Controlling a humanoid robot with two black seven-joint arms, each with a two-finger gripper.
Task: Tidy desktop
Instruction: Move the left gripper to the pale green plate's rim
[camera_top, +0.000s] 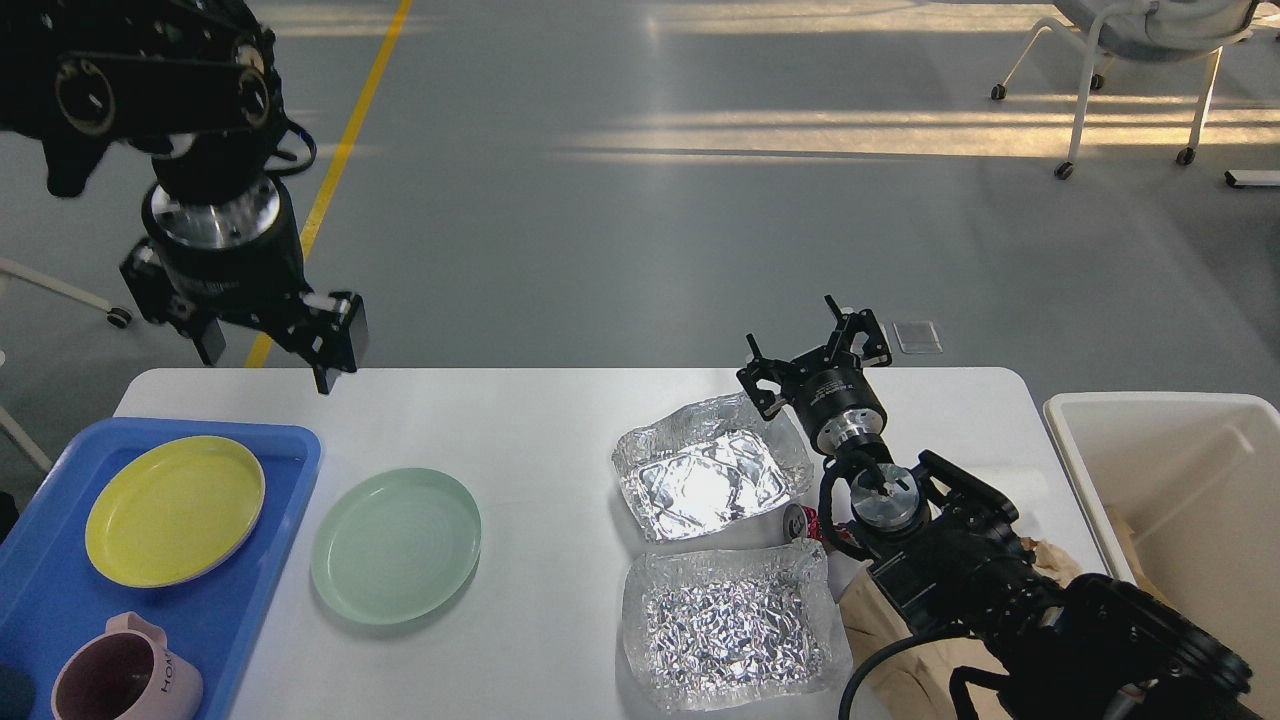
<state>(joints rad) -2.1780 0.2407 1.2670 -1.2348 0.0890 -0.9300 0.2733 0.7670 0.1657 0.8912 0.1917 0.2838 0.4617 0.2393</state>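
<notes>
The white desktop fills the lower part of the head view. On it lie a pale green plate, two crumpled foil trays, a small can between them, and a brown paper bag under my right arm. My left gripper hangs open and empty above the table's back left edge, behind the blue tray's right end. My right gripper stands open and empty over the back edge, just behind the far foil tray.
A blue tray at the left holds a yellow plate and a pink mug. A deep off-white bin stands beside the table's right end. A wheeled chair is far back right.
</notes>
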